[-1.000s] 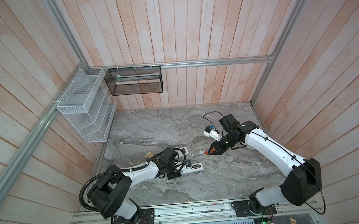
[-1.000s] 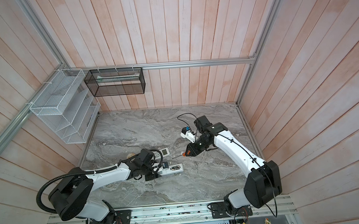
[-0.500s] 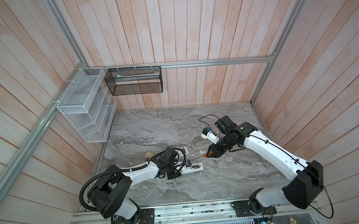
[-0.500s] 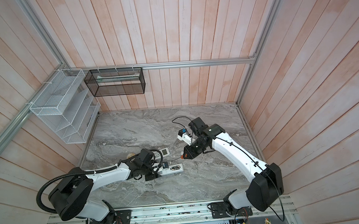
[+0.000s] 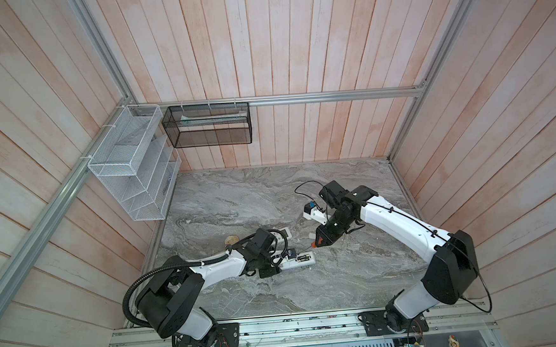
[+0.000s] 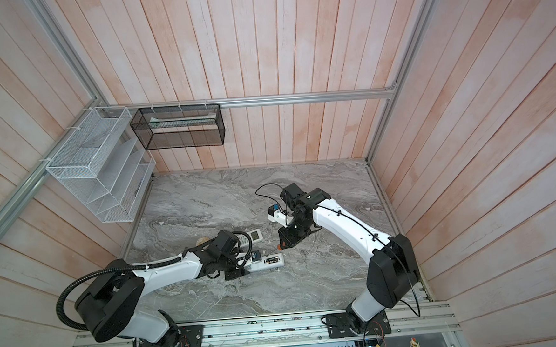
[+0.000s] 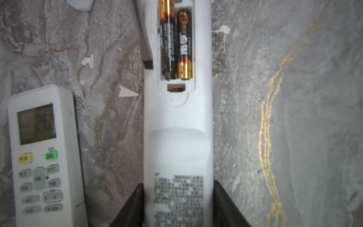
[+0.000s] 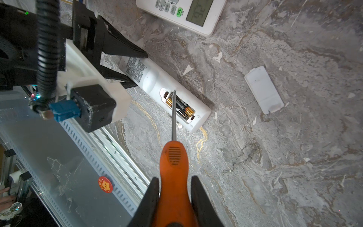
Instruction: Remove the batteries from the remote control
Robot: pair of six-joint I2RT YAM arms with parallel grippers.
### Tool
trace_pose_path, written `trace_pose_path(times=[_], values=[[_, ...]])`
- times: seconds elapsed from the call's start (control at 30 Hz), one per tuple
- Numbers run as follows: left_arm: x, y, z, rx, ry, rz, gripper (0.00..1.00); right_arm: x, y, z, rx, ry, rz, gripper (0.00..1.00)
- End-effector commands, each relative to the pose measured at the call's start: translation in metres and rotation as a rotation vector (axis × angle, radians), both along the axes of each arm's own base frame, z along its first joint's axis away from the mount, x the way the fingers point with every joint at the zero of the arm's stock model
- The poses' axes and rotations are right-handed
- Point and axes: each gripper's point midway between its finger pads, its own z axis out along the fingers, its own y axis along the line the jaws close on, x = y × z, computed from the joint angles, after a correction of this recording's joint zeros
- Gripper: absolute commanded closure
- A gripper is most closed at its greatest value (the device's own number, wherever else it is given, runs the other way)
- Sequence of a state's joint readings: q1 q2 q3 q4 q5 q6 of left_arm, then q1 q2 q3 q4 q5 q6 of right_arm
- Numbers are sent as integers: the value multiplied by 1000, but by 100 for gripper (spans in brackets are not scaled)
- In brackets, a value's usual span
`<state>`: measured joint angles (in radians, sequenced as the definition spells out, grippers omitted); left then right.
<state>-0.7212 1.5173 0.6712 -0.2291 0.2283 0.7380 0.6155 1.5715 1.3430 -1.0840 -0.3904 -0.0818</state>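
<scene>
Two black-and-gold batteries [image 7: 184,43], side by side, in face-down white remote control [image 7: 177,141], compartment open

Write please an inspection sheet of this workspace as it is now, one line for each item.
Surface: grey marbled tabletop, with white flakes.
Job's things: two batteries lie in the open compartment of the white remote, back up.
Clutter: second remote with a display; loose white cover; small round tan object.
End effectors: left end effector shut on the remote's printed end; right end effector shut on the orange screwdriver, tip over the batteries, contact unclear.
Cables: black corrugated hose at the left wrist; no snag seen.
Surroundings: wooden plank walls; white wire rack; black mesh basket.
</scene>
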Motion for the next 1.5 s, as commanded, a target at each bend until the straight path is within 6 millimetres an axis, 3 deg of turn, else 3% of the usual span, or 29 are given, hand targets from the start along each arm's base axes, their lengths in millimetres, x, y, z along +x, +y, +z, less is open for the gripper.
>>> trace_pose_path(times=[0.0, 0.57, 0.87, 1.37, 1.47], values=[[-35, 40, -43, 186, 123, -8, 77, -2, 0, 0, -28, 9, 31, 100], [-34, 40, -42, 184, 115, -5, 77, 2, -1, -1, -74, -10, 42, 100], [-18, 47, -36, 236, 62, 46, 78, 5, 1, -5, -118, 6, 89, 100], [-15, 45, -29, 218, 52, 47, 79, 8, 34, -12, -129, 23, 191, 100], [-13, 46, -28, 216, 51, 54, 78, 4, 29, -12, -144, 20, 195, 100]])
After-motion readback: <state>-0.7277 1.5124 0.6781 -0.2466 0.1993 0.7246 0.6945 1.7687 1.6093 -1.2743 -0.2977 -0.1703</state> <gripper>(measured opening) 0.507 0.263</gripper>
